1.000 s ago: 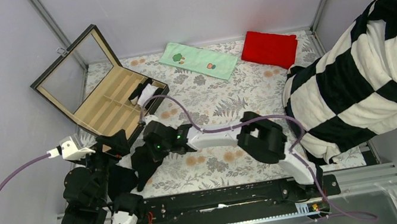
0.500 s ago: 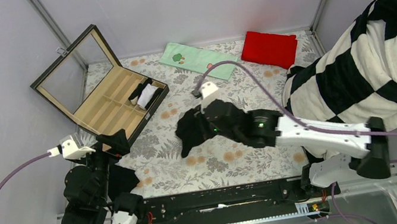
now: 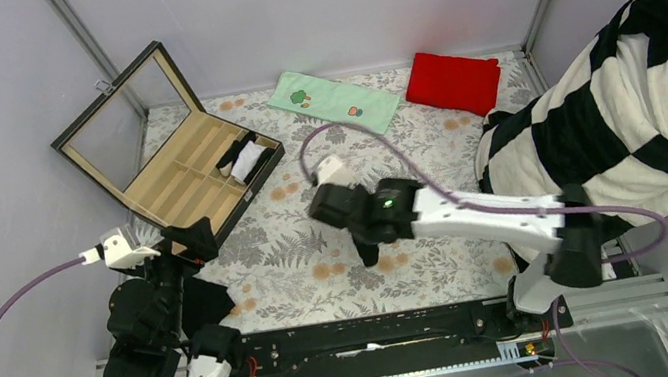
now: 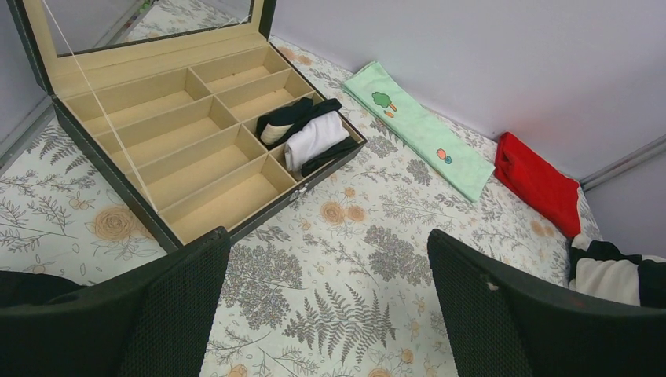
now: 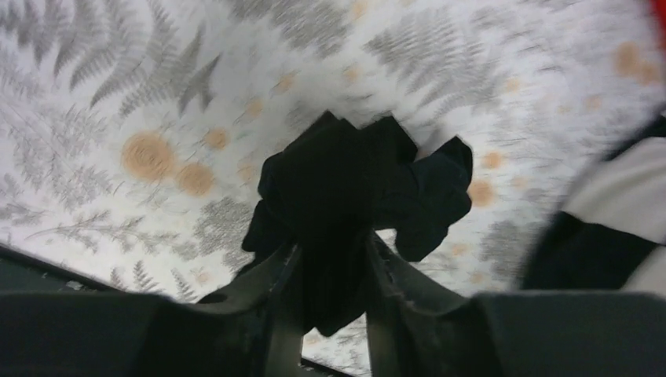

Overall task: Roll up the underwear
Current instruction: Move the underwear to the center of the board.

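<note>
Laydown stage by the look of it, no rolling yet: right gripper opening, letting go of one black underwear piece, fingers a little apart with cloth still between them, wad bunched and dangling over the flowery tabletop around the middle, slightly toward the near edge. Next up, probably: spread it flat, likely a two-arm job, no tidy roll possible from a crumpled wad. Left gripper parked by the near left corner, fingers wide apart, holding nothing, aimed toward the open compartment box at the far left corner, a couple of rolled items sitting in one slot. Hard bits: right wrist view smeared, so no way to judge cloth touching the tabletop versus hanging clear; from the top view just a dark scrap under the wrist, shape unreadable, no clue about waistband direction either. More black cloth tucked against the left arm by the near edge, mostly covered, so no telling how many pieces or even whether underwear at all
</note>
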Tool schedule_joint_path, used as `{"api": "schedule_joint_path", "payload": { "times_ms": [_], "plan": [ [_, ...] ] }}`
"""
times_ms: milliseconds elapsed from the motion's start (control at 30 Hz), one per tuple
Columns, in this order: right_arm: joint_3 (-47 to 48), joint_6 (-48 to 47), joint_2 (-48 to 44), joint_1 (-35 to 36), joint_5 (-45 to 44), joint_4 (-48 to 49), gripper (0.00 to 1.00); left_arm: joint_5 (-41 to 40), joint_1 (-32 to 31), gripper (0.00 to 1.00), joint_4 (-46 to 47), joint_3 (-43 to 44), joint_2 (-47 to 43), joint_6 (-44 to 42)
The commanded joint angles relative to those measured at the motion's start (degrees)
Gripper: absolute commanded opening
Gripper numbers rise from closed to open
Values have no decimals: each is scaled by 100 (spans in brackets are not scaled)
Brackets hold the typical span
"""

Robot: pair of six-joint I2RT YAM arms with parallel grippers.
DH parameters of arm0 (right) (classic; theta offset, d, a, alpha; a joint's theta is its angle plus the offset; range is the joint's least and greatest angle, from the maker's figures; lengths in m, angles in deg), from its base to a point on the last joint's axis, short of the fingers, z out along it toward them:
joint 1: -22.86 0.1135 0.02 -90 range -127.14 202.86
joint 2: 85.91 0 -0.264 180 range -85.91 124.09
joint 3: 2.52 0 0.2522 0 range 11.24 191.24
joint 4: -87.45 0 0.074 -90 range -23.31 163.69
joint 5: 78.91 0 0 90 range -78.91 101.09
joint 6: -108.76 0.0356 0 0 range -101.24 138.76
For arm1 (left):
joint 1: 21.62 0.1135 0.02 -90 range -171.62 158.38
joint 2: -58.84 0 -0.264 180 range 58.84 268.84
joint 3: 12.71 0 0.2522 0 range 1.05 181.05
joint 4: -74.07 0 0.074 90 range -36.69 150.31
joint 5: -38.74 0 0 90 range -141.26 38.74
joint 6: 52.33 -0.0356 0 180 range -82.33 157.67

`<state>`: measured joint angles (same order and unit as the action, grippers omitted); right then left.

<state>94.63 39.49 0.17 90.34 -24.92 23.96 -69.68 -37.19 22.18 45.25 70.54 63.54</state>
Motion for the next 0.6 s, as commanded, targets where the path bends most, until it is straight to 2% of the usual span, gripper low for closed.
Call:
{"api": "schedule_joint_path", "payload": {
  "times_ms": [0,67,133,267,433,567],
  "plan": [
    [-370,-293,671,331,1642,1008,46,-187,46,99,140,-17,32,24],
    [-943,-162,352,328,2490,2289,69,-197,46,99,132,0,54,26],
    [-1458,46,0,271,2900,3212,83,-134,50,99,152,14,93,3],
    [-1958,425,-633,-230,2841,3335,86,250,48,99,147,182,392,-43],
    [-2886,1085,-1651,-1394,2229,2658,86,1002,46,99,158,591,1333,15],
    [-3270,1179,-1995,-2233,2355,2253,87,1795,46,99,447,608,2053,310]
  ]
}}
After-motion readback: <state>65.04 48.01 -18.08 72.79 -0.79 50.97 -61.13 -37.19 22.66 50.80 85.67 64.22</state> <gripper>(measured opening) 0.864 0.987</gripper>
